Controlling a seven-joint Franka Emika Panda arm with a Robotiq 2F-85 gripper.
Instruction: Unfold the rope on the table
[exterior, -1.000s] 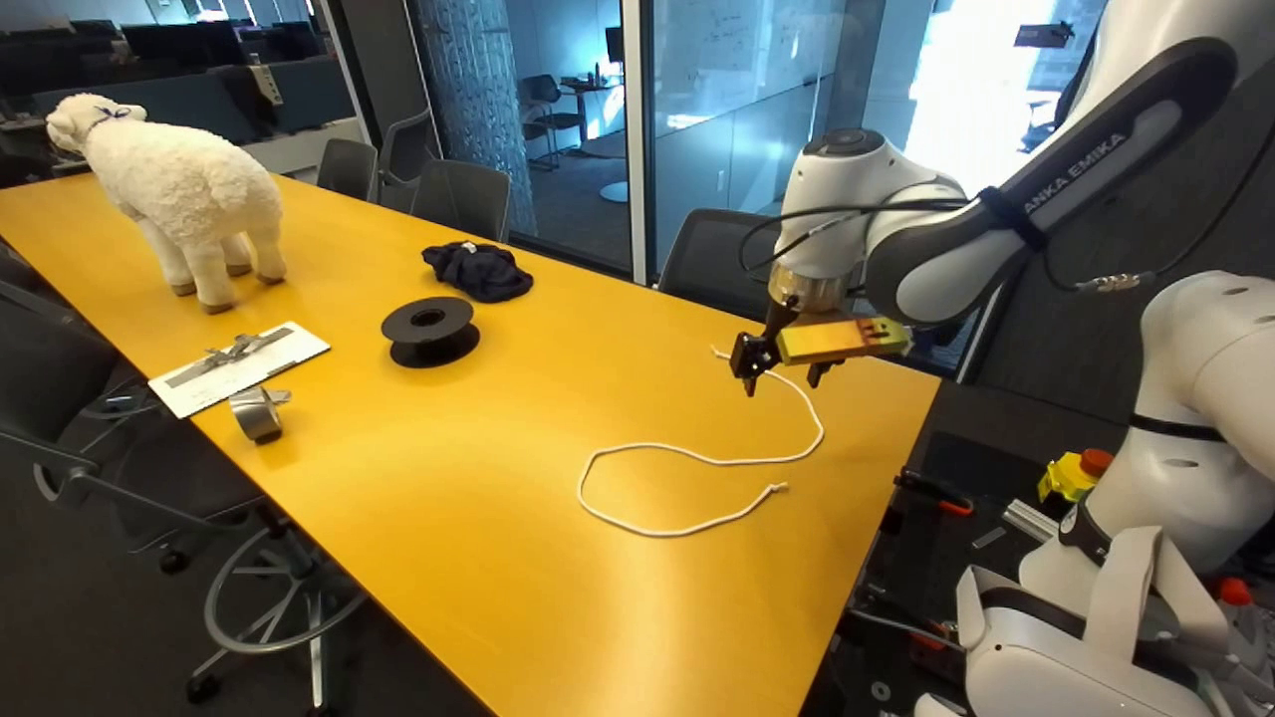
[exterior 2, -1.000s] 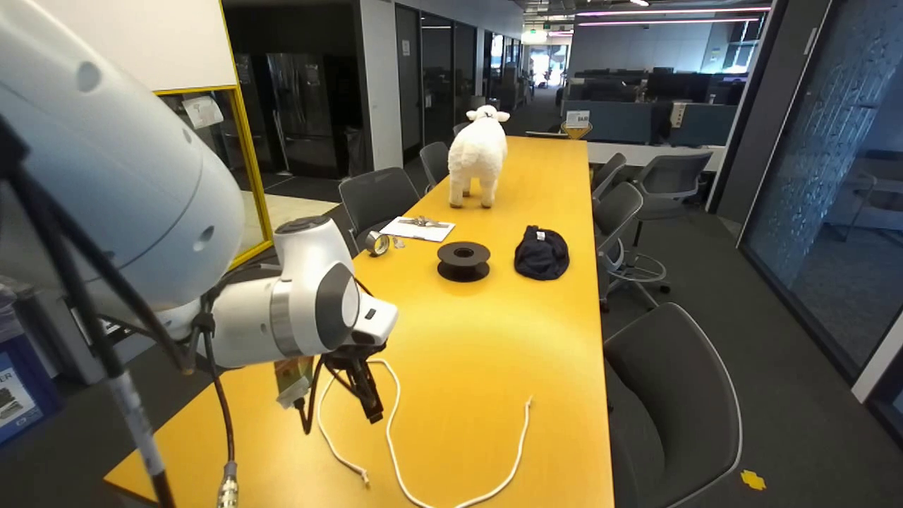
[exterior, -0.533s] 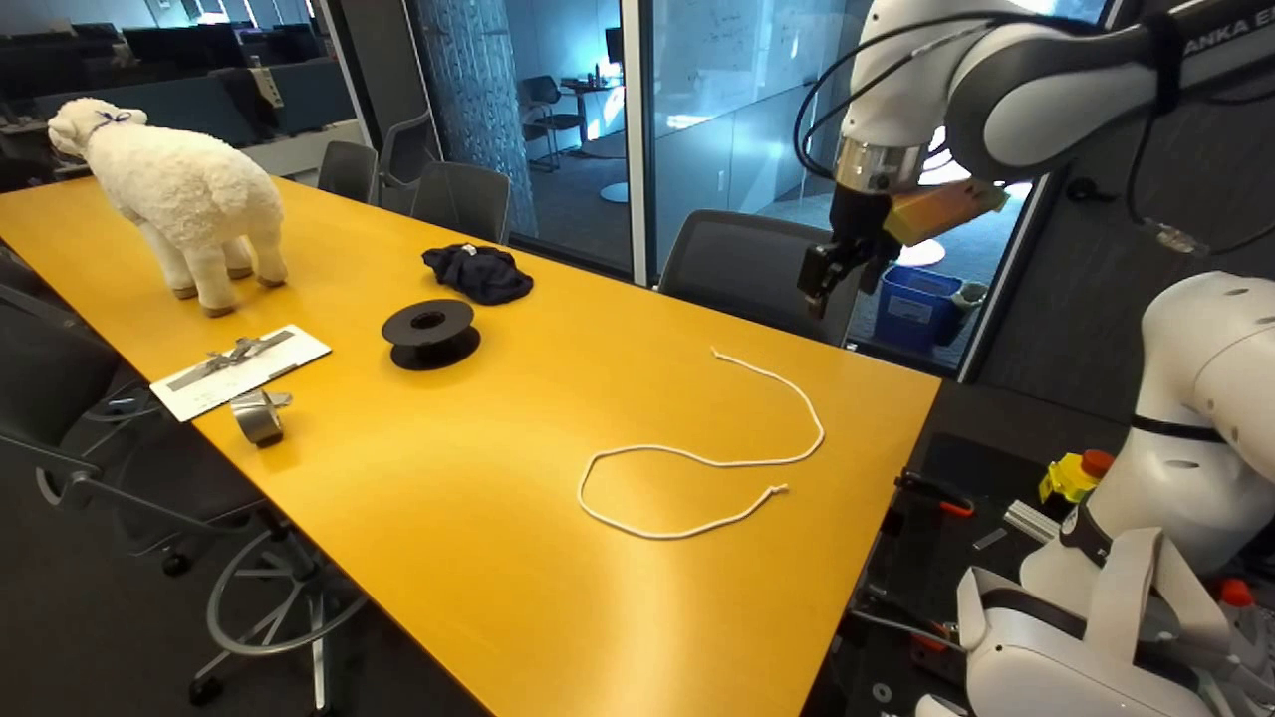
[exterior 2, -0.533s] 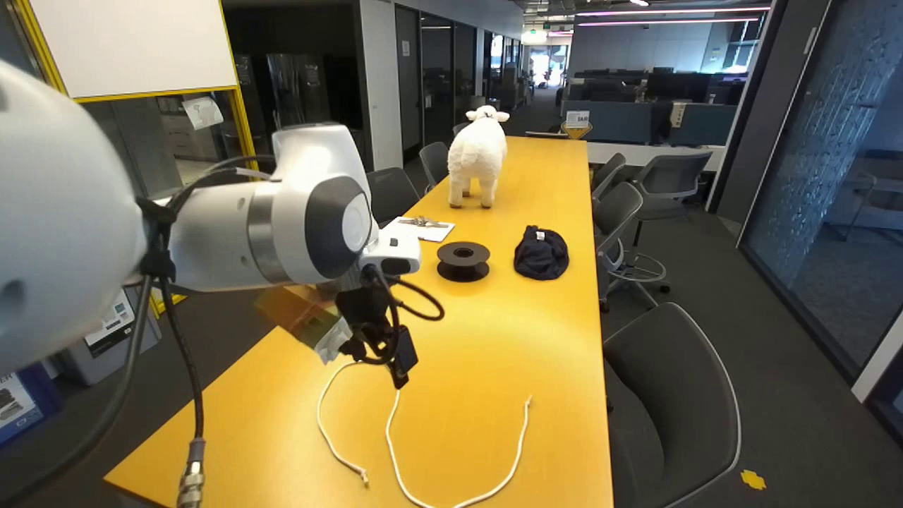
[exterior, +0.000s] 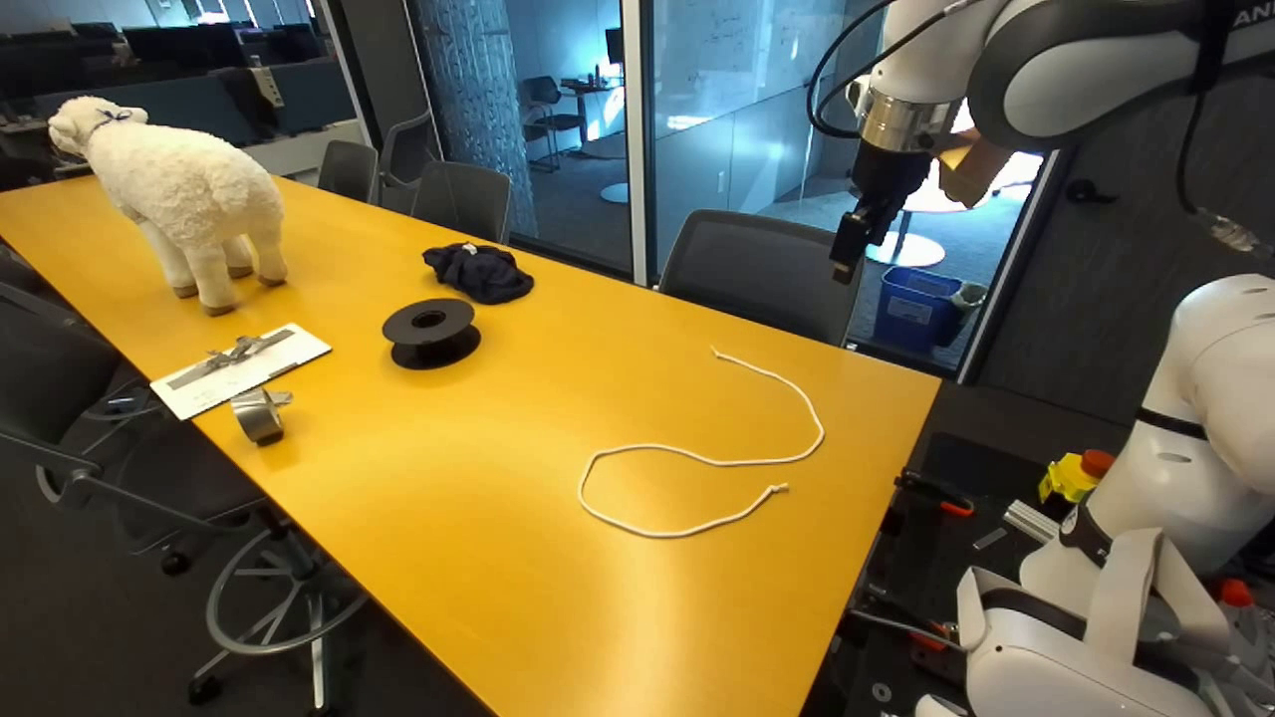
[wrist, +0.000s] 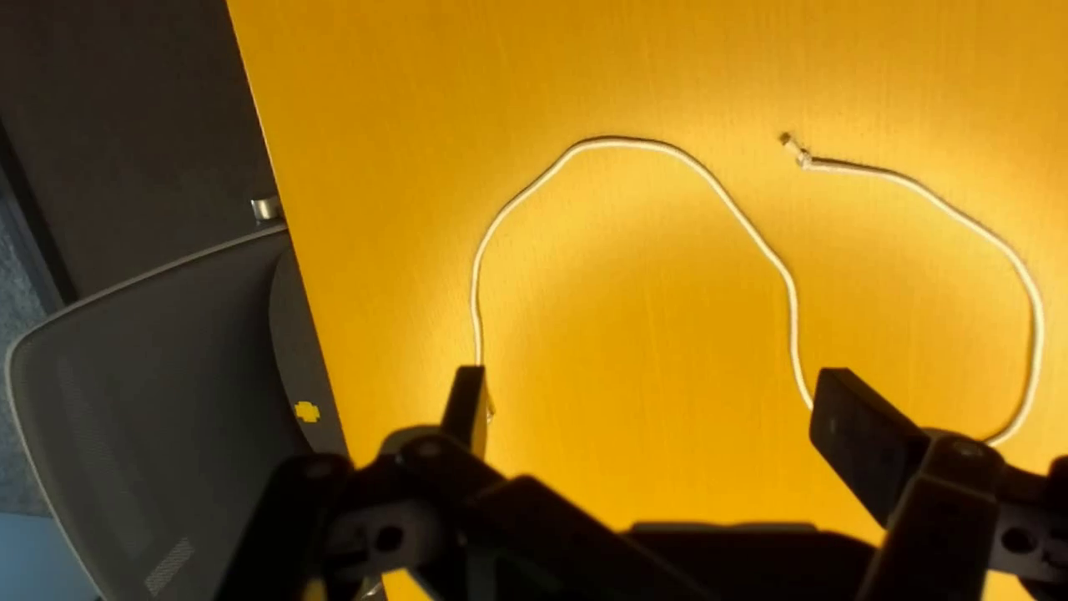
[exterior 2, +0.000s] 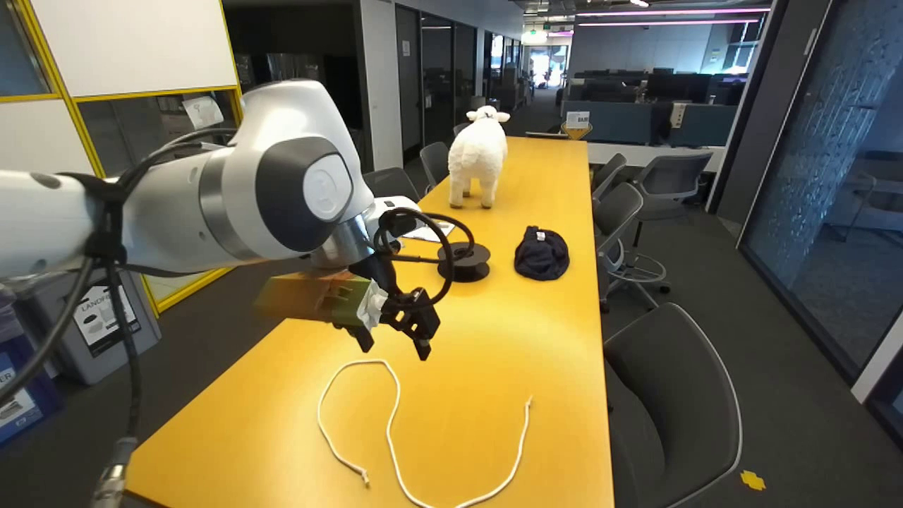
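Note:
The white rope lies on the glossy yellow table in a loose S, both ends free and no strands crossing. In an exterior view the rope curves below the arm, part of it cut off by the lower picture edge. My gripper hangs well above the table, apart from the rope. Seen in the wrist view, the gripper is wide open with bare tabletop between its fingers. There the fingers overlap parts of the rope, hiding a stretch near one end and part of the middle bend.
Further along the table are a black spool, a dark cloth cap, a clipboard, a tape roll and a plush sheep. A chair stands at the table edge near the arm. A yellow-orange block rides on the wrist.
My gripper has risen away from the table, moving up and to the right in an exterior view, and has turned somewhat. The rope keeps its shape and place.

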